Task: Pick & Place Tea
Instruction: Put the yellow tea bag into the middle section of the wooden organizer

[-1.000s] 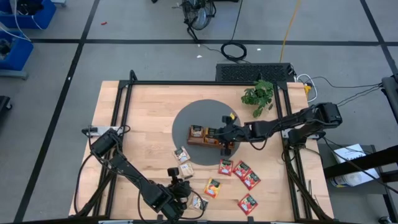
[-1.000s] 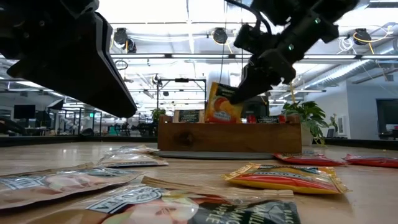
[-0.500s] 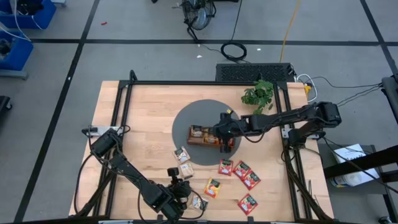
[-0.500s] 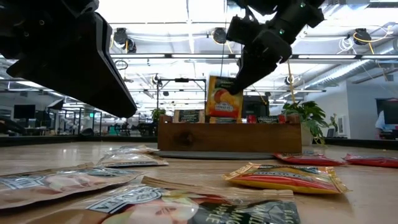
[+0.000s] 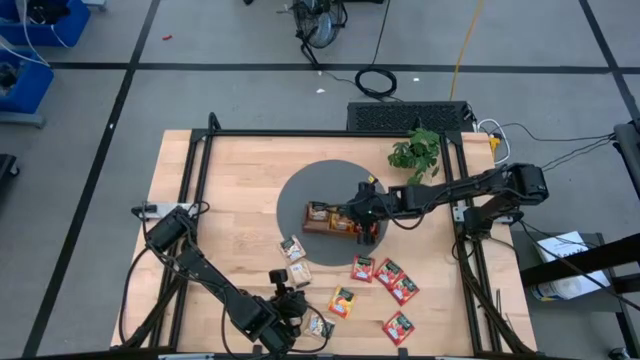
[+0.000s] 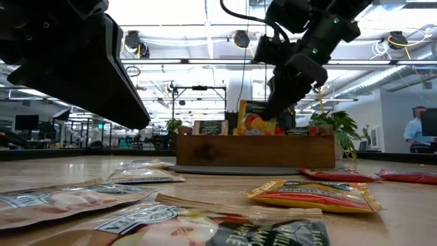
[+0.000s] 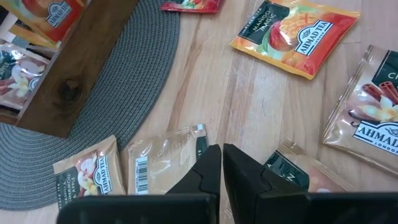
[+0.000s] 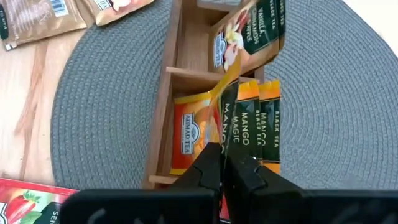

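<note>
1. Wood table with round grey mat; brown tray on it.
2. Right gripper clamped on orange mango packet, lowered into tray's middle compartment beside other orange packets.
3. Left gripper fingers together, holding nothing, above loose packets at table's near edge.
4. Red packets lie near tray.

Both arms are matte black, chunky jointed links with thin black cables looped alongside; each gripper's fingers are plain dark wedges.
</note>
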Motion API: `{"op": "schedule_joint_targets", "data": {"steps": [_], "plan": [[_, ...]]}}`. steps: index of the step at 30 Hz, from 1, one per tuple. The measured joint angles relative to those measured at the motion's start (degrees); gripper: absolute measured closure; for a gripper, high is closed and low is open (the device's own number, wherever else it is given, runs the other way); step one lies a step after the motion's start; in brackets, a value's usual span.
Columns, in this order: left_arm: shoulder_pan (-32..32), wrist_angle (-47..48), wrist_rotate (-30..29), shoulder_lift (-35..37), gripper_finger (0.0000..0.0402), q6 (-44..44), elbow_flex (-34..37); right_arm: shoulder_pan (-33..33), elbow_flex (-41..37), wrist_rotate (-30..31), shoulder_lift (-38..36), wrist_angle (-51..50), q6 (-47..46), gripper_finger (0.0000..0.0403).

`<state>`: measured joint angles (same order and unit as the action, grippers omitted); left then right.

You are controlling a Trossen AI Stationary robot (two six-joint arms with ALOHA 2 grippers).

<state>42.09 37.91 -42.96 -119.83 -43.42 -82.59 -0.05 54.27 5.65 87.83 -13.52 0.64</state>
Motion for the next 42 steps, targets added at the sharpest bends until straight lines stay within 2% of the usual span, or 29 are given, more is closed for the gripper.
{"op": "schedule_joint_targets", "data": {"steps": [6,12,21,33,37,42], "plan": [[-0.1,0.0,0.0,0.0,0.0376,0.0,0.0,0.0,0.0,-0.3,0.0,0.9,0.2,0.0403],[-0.1,-0.2,-0.4,0.0,0.0376,0.1,0.0,-1.3,0.0,-5.9,1.5,1.3,0.5,0.0403],[-0.1,-0.4,-0.6,0.0,0.0376,0.0,0.0,-3.0,-0.1,-5.7,5.3,2.8,2.0,0.0398],[0.1,-0.7,-0.1,0.0,0.0376,-0.8,0.0,-3.0,-0.1,-5.6,5.3,8.1,1.2,0.0302],[0.3,-0.7,2.2,0.0,0.0376,-1.7,0.0,-3.0,-0.1,-5.4,5.2,8.9,-1.1,0.0275],[2.0,1.2,-1.4,0.0,0.0376,-1.7,0.0,-2.8,-0.1,-0.2,3.9,9.1,-0.8,0.0258]]}}
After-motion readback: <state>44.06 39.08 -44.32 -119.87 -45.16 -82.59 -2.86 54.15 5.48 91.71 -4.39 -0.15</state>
